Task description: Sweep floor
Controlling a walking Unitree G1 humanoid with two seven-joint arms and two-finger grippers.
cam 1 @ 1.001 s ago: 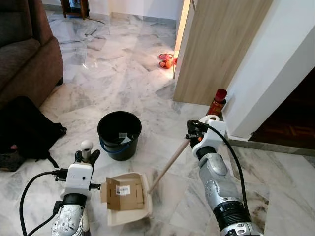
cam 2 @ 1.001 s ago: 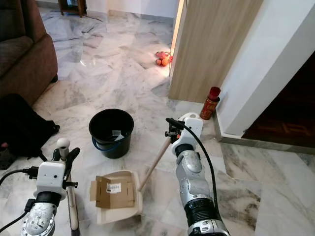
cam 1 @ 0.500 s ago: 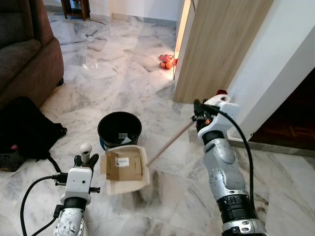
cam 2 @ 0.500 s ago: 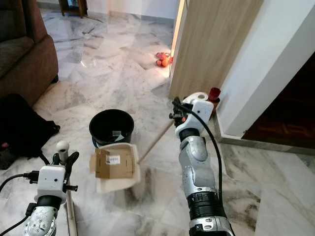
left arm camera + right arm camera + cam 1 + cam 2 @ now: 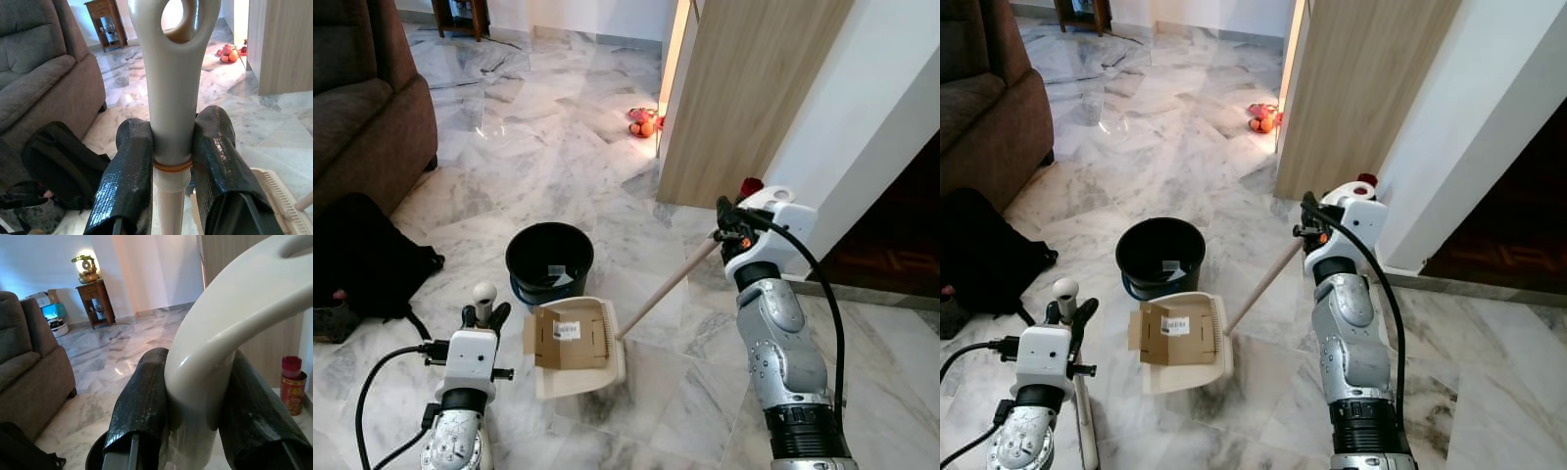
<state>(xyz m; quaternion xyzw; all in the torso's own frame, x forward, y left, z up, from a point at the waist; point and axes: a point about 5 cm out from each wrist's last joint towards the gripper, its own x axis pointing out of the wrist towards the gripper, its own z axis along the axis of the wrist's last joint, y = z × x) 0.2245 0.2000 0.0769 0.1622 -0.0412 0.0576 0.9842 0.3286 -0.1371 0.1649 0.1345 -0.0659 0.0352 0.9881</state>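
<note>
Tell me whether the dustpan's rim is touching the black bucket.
Cannot tell. In the left eye view the dustpan rim sits just in front of the black bucket, hiding any gap or contact between them.

My two head views look forward and down from standing height onto the marble floor (image 5: 558, 117), sharing the black bucket (image 5: 550, 257), the dustpan (image 5: 1217, 364) and the wooden door panel (image 5: 744, 88). My left wrist camera sits very close behind its fingers (image 5: 124, 181), facing along them toward the sofa (image 5: 44, 73). My right wrist camera is equally close behind its own fingers (image 5: 142, 406), and it faces the same sofa and floor.
</note>
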